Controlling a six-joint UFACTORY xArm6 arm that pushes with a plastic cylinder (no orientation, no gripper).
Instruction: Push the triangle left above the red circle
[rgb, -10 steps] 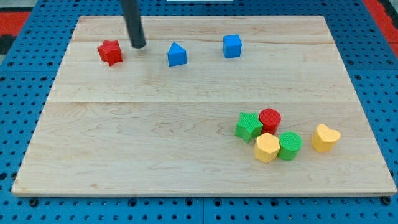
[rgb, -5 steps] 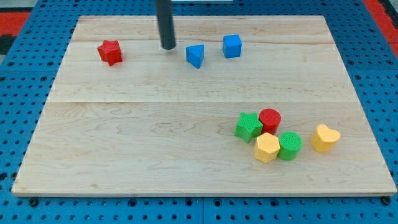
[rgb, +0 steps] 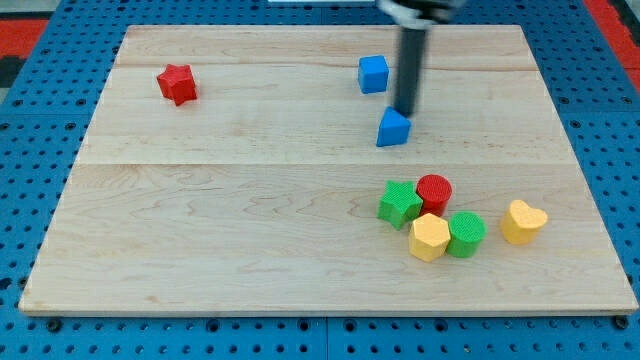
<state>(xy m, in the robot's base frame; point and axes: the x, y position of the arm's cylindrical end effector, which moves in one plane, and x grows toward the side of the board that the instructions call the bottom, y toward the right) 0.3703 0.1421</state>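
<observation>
Camera view is filled by a wooden board (rgb: 250, 220) set on a blue pegboard (rgb: 40, 150). No pincer is fitted, so nothing is grasped or released: the arm ends in a dark rod, and my tip (rgb: 405, 113) is seen just above the blue triangle (rgb: 393, 128), apparently touching its upper edge, though contact cannot be confirmed because the rod is motion-blurred. The rod's upper part is cut off at the view's top. The blue triangle is placed above the red circle (rgb: 434, 189), slightly toward the view's left, and below the blue cube (rgb: 373, 74). Around the red circle are clustered a green star (rgb: 400, 203), a yellow hexagon (rgb: 429, 237) and a green block (rgb: 466, 234) whose shape is hard to make out. A yellow heart (rgb: 523, 221) is set just beside them, and a red star (rgb: 177, 83) well apart at upper left.
</observation>
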